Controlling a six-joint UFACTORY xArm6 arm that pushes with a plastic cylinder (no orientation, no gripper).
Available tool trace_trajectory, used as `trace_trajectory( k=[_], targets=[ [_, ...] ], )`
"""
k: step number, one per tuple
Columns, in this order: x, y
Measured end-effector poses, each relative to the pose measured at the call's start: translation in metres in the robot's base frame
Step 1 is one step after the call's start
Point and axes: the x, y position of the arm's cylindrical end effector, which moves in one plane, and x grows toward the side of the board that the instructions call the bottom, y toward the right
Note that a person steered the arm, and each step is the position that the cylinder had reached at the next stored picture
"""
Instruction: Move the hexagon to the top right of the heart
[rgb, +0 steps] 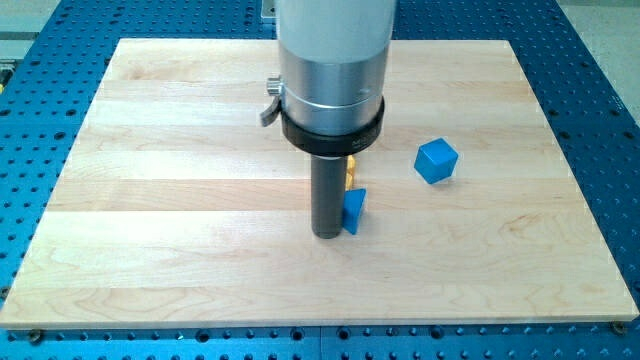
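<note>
My tip (327, 236) is down on the worktop (150, 200), and since the tool is just a bare rod, it isn't grasping anything, only pushing. It sits touching, or very nearly touching, the left side of a small blue block (354, 209). The rod hides most of that block, so I can't tell if it's the hexagon or the heart.

Just above the small blue block there's a sliver of yellow block (351, 173) poking out behind the rod, shape unreadable. To the upper right of the small blue block, apart from it, sits a bigger blue cube (436, 160).

That's not the task's hexagon, so whether the hexagon is already in place I honestly can't confirm.
</note>
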Motion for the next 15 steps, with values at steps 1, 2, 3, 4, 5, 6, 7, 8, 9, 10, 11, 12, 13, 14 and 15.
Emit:
trace_trajectory(
  k=[1,2,3,4,5,6,7,8,9,10,11,12,13,14,15],
  targets=[
    [-0.002,0.038],
    [-0.020,0.082],
    [-0.013,0.088],
    [0.022,0.019],
    [0.022,-0.071],
    [-0.005,-0.080],
    [-0.032,-0.048],
    [-0.025,-0.014],
    [-0.036,0.032],
    [-0.052,0.059],
    [-0.052,0.078],
    [-0.058,0.096],
    [-0.075,0.105],
    [-0.063,0.077],
    [-0.020,0.005]
  ],
)
